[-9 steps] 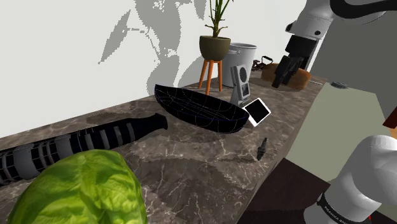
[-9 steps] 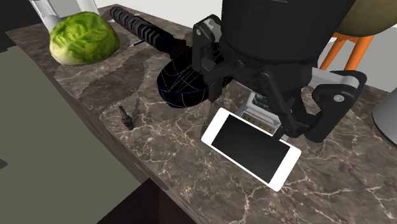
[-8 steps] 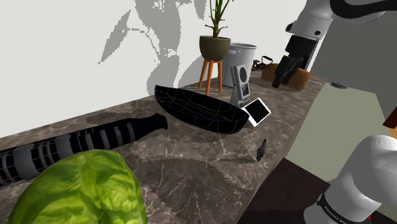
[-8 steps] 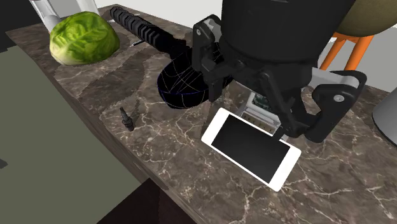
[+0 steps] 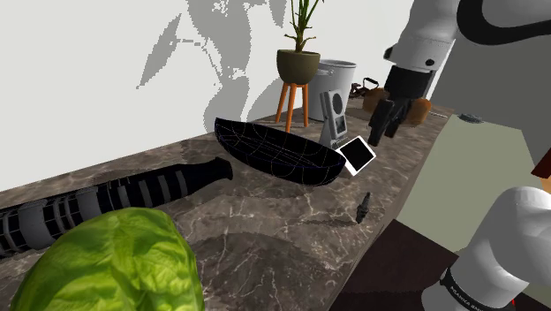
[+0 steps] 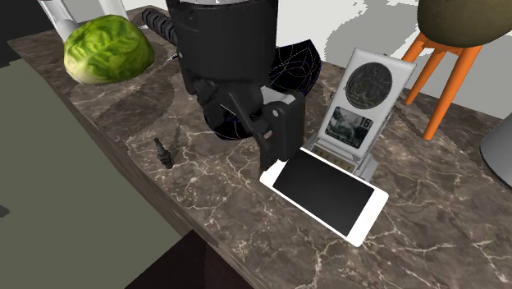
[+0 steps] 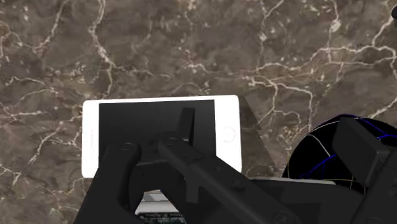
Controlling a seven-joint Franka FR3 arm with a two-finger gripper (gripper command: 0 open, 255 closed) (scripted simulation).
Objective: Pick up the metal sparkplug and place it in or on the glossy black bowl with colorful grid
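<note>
The sparkplug (image 5: 362, 208) is small and dark and lies on the marble counter near its front edge, also seen as the sparkplug (image 6: 162, 153). The black bowl with thin coloured grid lines (image 5: 278, 152) stands a little further back. In the second exterior view my hand partly hides the bowl (image 6: 294, 67). My gripper (image 5: 382, 125) hangs open and empty above a white-framed phone (image 5: 358, 155), well away from the sparkplug. In the wrist view its fingers (image 7: 118, 178) stand apart over the phone (image 7: 159, 127), with the bowl (image 7: 318, 149) beside them.
A grey device on a stand (image 6: 365, 103) is behind the phone. A lettuce (image 5: 106, 265) and a long black-and-white striped object (image 5: 115, 194) lie at the shoulder view's left. A potted plant on an orange stool (image 5: 298, 71), a metal pot (image 5: 340, 81) and a brown object (image 5: 418, 108) stand at the back.
My hand has come down and moved toward the shoulder view's left, closer to the phone. In the second exterior view it slid left and uncovered the grey device.
</note>
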